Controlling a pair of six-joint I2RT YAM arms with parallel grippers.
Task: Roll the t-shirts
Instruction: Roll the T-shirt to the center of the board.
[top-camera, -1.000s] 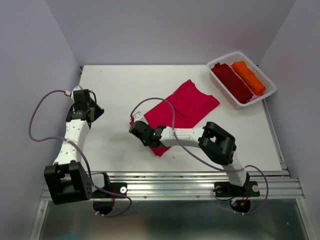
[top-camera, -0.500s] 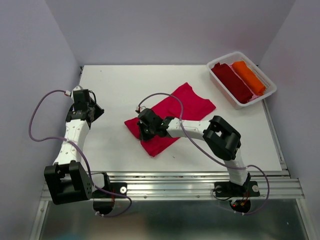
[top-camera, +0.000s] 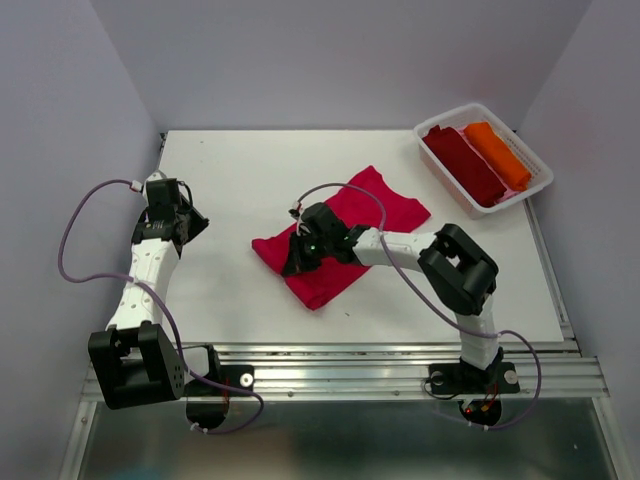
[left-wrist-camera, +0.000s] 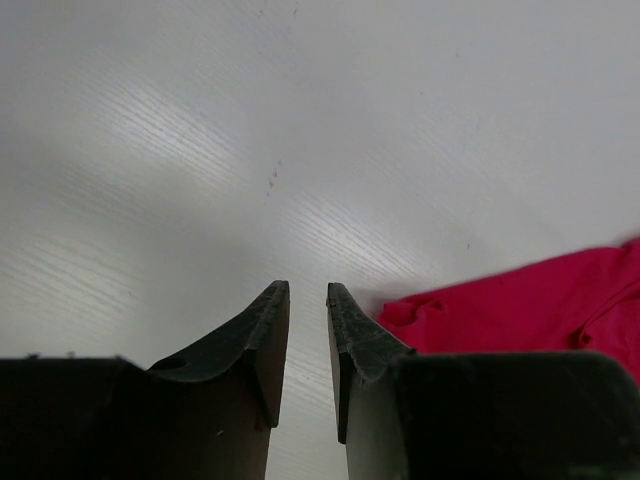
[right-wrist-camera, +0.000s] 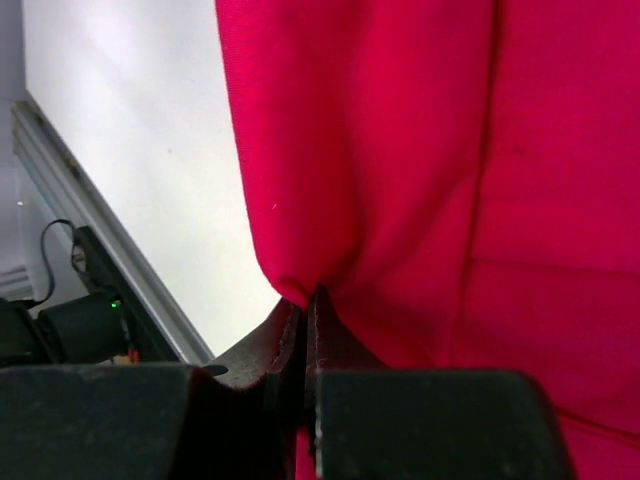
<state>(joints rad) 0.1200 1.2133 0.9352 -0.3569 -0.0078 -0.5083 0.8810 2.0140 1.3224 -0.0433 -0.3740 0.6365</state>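
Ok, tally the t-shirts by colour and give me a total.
crimson-red t-shirt: 1
dark maroon t-shirt: 1
orange t-shirt: 1
pink t-shirt: 1
Total: 4

The right gripper (right-wrist-camera: 305, 312) pinches the red t-shirt (right-wrist-camera: 420, 150).
Its jaws are pressed together on a fold of the cloth, which fills most of the view; the white worktop (right-wrist-camera: 120, 150) and a metal rail (right-wrist-camera: 95, 215) show at left.
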